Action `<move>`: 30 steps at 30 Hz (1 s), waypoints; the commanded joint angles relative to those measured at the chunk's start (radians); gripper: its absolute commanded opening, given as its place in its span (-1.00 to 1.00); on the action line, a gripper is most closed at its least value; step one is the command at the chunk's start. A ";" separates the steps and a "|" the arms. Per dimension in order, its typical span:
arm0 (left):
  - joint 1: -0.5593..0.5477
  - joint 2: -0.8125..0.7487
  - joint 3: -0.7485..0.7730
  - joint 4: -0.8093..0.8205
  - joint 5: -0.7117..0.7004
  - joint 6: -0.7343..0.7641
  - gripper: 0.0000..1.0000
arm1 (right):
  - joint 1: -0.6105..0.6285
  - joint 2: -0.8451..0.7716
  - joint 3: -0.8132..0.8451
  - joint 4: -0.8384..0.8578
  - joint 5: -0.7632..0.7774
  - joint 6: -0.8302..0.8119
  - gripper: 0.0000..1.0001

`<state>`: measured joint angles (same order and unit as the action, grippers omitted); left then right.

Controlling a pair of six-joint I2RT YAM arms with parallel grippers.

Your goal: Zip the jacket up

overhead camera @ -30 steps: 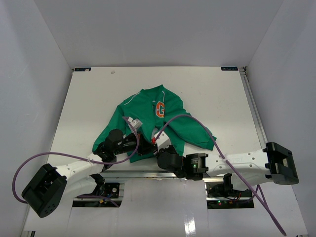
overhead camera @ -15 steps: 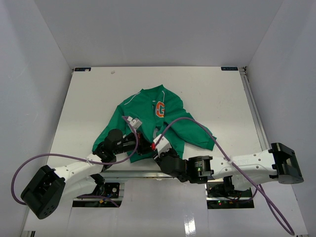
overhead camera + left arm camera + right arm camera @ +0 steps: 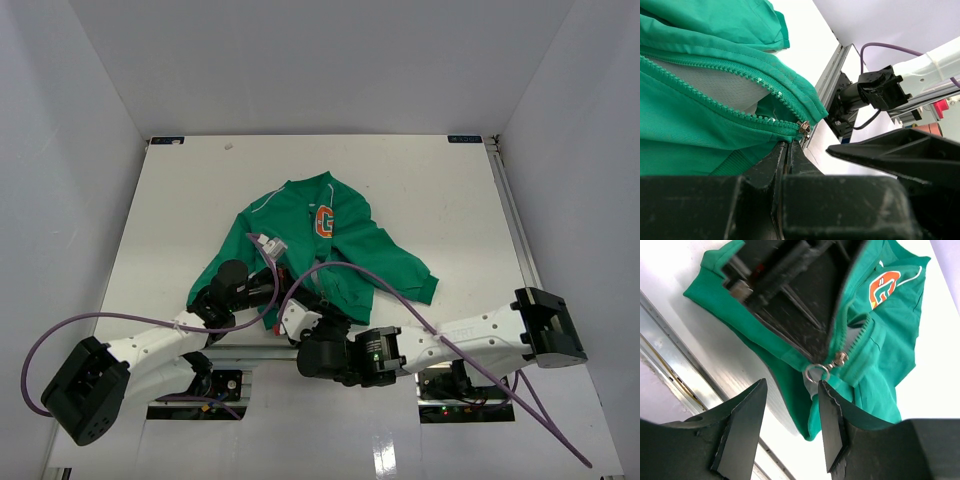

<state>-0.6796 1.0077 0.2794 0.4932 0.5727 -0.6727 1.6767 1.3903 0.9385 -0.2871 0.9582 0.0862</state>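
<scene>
Little of the zipping looks done: the jacket (image 3: 330, 245) lies spread on the table (image 3: 200, 180) near the front edge, collar away from the arms and its orange emblem (image 3: 324, 221) facing up. In the left wrist view the slider (image 3: 803, 127) sits right down at the hem, and the two rows of teeth (image 3: 730, 114) part from it at once, with pale lining (image 3: 715, 87) showing between them. That suggests the two sides are joined at the bottom but almost the whole front is unzipped. The left gripper (image 3: 787, 150) is at the hem just below the slider, its jaws apparently pressed together on the ribbed edge of the cloth, probably to anchor it. The right gripper (image 3: 791, 390) hovers over the same spot with its jaws apart and nothing between them; the pull ring (image 3: 816, 374) hangs just ahead of them, untouched. What seems left is nearly everything: catch the ring, then draw the slider up the front to the collar while the hem is held taut.
</scene>
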 commanded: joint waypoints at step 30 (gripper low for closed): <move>0.002 -0.057 0.032 0.006 0.045 -0.031 -1.00 | -0.023 0.134 0.172 -0.168 0.122 0.129 -0.20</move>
<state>-0.6796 0.9839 0.2794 0.4925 0.5926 -0.7002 1.6569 1.5311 1.0855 -0.4484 1.0491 0.1825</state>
